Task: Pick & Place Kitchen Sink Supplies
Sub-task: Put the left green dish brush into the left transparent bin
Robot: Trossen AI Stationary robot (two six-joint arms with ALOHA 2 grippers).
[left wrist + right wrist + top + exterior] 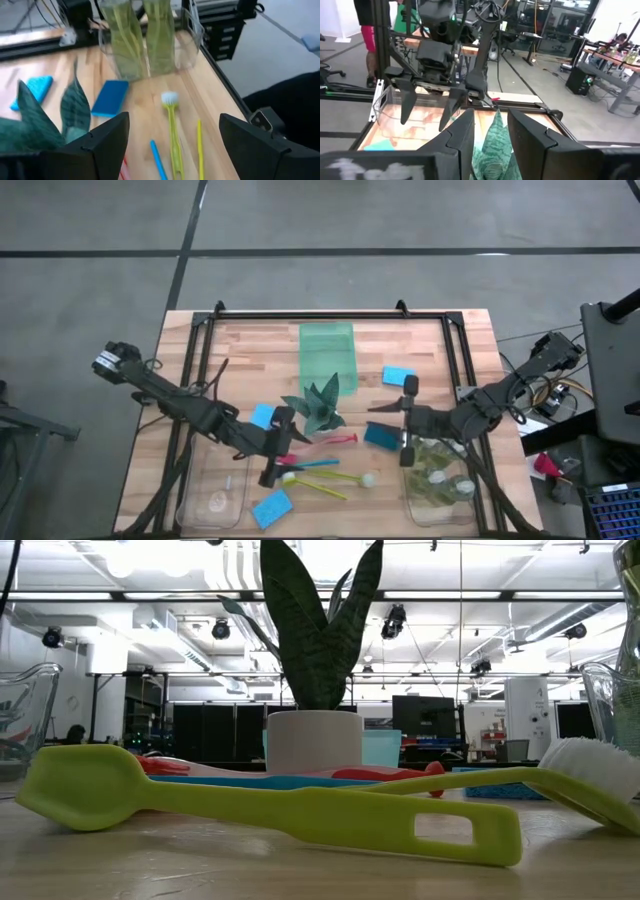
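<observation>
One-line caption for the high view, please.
Both arms over the wooden table: open left gripper above the brushes, right gripper beside the bin holding soap bottles.

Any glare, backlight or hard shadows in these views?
Low view: bright ceiling lights behind the plant leave its leaves a dark silhouette, and there is a sheen on the yellow-green brush. Left wrist view: pale reflections on the clear bin's wall. High view: even light on the table, with only soft shadows beneath the arms.
</observation>
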